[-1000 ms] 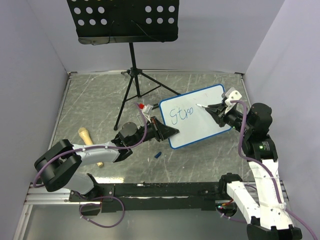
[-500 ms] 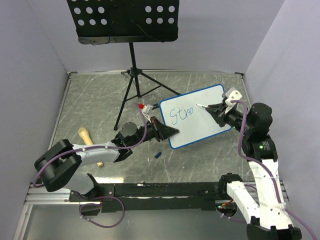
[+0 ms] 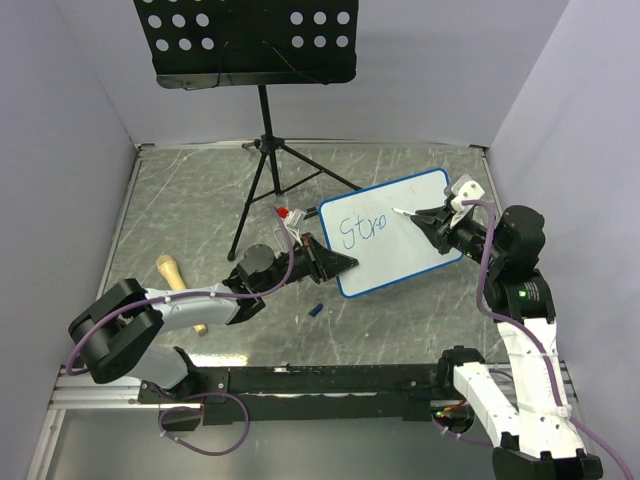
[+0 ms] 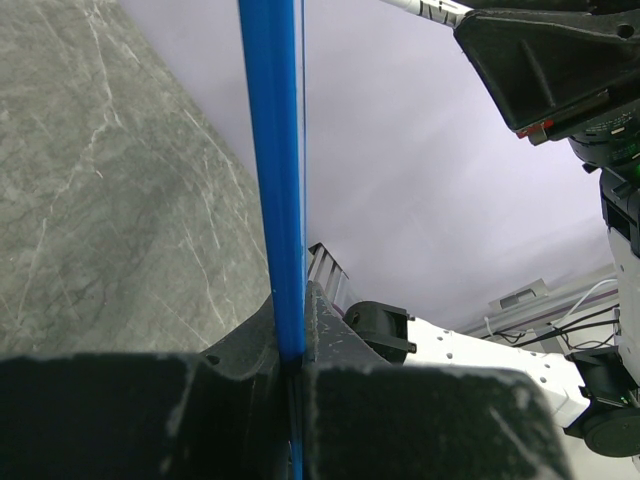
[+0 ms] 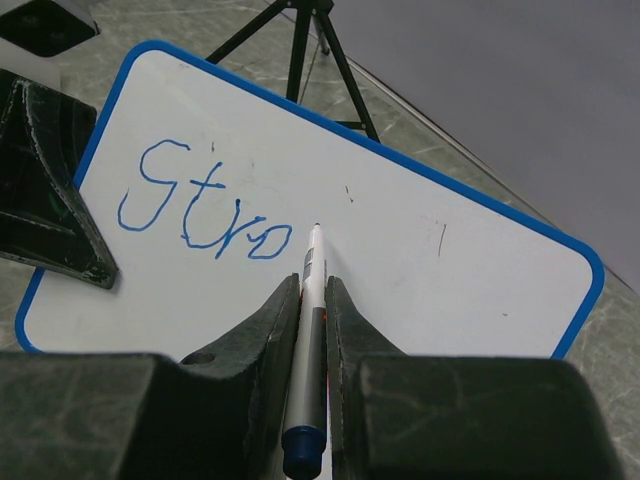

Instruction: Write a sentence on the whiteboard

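Note:
The whiteboard (image 3: 400,240), white with a blue frame, stands tilted at mid-table. My left gripper (image 3: 335,262) is shut on its left edge; the left wrist view shows that blue frame (image 4: 272,180) edge-on between the jaws. The sentence (image 3: 362,231) reads "Stro" in blue (image 5: 200,205). My right gripper (image 3: 428,217) is shut on a white marker (image 5: 313,300) with a blue cap end. The marker's tip (image 5: 317,227) rests at the board just right of the last letter.
A black music stand (image 3: 248,40) on a tripod (image 3: 270,165) stands behind the board. A wooden-handled tool (image 3: 175,280) lies at the left, a small blue cap (image 3: 315,310) in front of the board, a red-and-white item (image 3: 288,216) near my left gripper.

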`<state>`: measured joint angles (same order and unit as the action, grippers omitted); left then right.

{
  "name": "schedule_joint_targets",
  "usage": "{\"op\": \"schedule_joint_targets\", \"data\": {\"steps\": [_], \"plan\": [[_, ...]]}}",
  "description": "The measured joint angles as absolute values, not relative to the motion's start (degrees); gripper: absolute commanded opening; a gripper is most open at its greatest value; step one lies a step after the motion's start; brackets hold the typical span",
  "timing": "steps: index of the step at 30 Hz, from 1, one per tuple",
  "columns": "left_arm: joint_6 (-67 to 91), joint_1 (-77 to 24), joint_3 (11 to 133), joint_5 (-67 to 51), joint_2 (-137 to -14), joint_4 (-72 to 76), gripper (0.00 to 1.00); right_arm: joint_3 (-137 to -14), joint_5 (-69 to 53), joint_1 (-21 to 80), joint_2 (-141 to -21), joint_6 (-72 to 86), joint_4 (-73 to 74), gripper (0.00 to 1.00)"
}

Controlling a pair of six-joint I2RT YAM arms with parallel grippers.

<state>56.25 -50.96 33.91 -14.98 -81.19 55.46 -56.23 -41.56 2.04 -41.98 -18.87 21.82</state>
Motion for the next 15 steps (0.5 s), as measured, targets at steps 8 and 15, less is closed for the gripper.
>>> {"op": "schedule_joint_targets", "data": {"steps": [8, 15], "plan": [[56.2, -50.9, 33.9, -15.0, -81.2, 55.4, 0.01, -56.2, -41.7, 2.0, -42.2, -18.9, 21.8, 0.00], [56.2, -50.6, 33.9, -15.1, -81.2, 55.5, 0.01, -56.2, -41.8, 1.9, -42.9, -19.2, 21.8, 0.00]]}}
